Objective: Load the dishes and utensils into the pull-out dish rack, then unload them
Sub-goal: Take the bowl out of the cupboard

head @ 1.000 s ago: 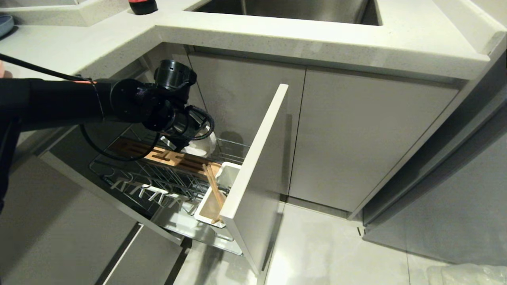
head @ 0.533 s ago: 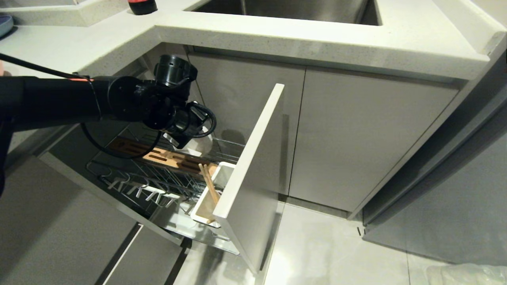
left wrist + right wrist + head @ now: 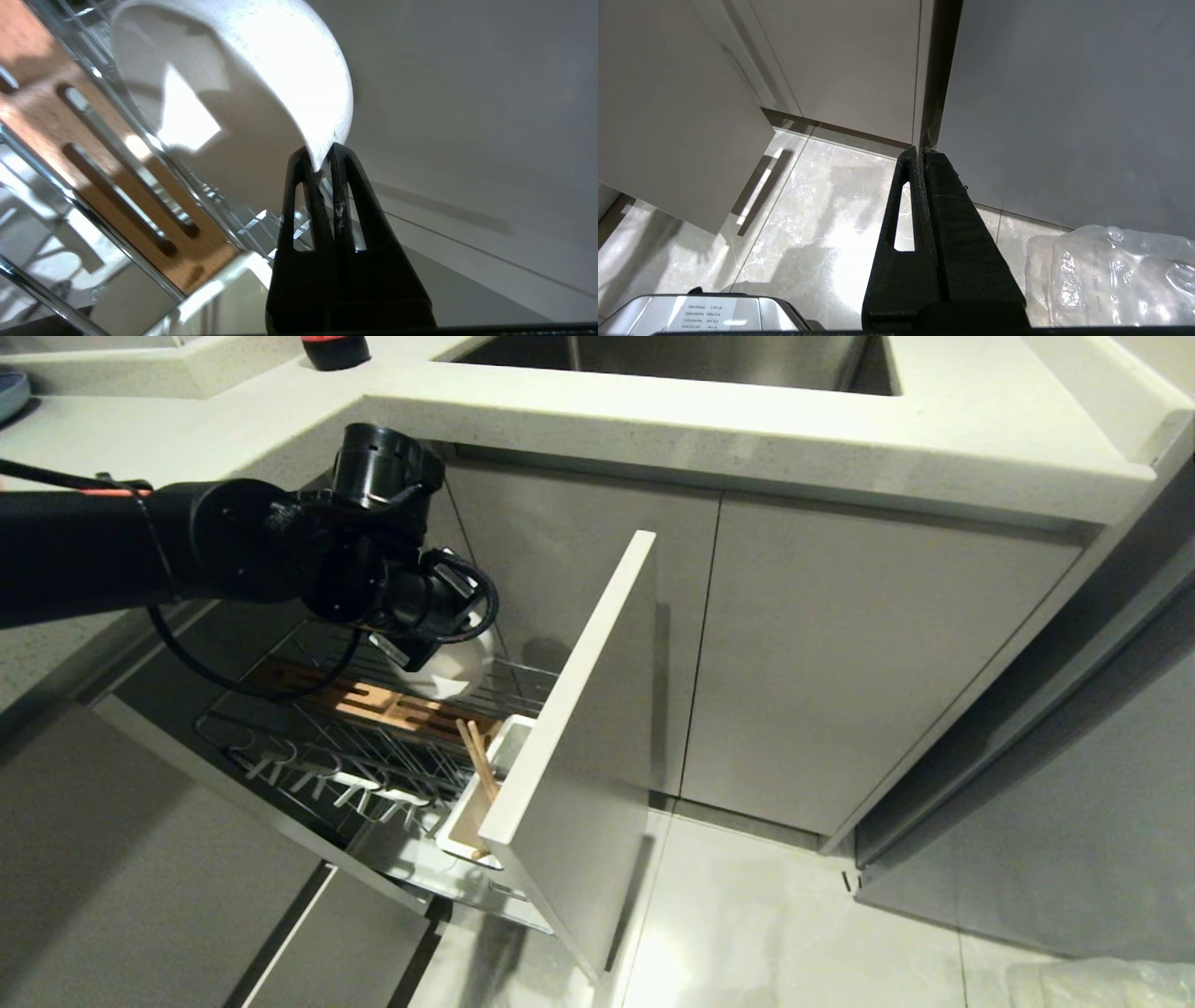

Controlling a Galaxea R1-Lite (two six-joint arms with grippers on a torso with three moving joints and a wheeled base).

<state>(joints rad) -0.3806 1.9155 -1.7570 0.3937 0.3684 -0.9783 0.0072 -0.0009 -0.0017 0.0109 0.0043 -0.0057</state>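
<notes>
A: What crowds the left gripper [image 3: 322,161]?

B: Its fingers are pinched onto the rim of the cream-white bowl [image 3: 446,665], over the far side of the pull-out dish rack [image 3: 308,751]. The slotted wooden strip [image 3: 392,707] lies just under the bowl, the upright prongs [image 3: 336,779] run along the near-left side, and the arm reaches over the countertop's edge from above.

A: And on the right?

B: The rack's pale front panel [image 3: 579,728] stands there, with the white utensil cup [image 3: 471,821] just inside it and the chopsticks [image 3: 478,761] leaning in the cup.

A: Does the wrist camera add anything?

B: In the head view the wrist hides the grip itself. The left wrist view shows both fingers [image 3: 299,196] clamped on the bowl's edge, one on each side, with the bowl tilted and the strip's slots beside it.

A: The other arm?

B: Only its own camera shows it: the right gripper [image 3: 920,151], fingers pressed together on nothing, hangs over the tiled floor [image 3: 808,219], near a clear plastic bag [image 3: 1111,275].
</notes>
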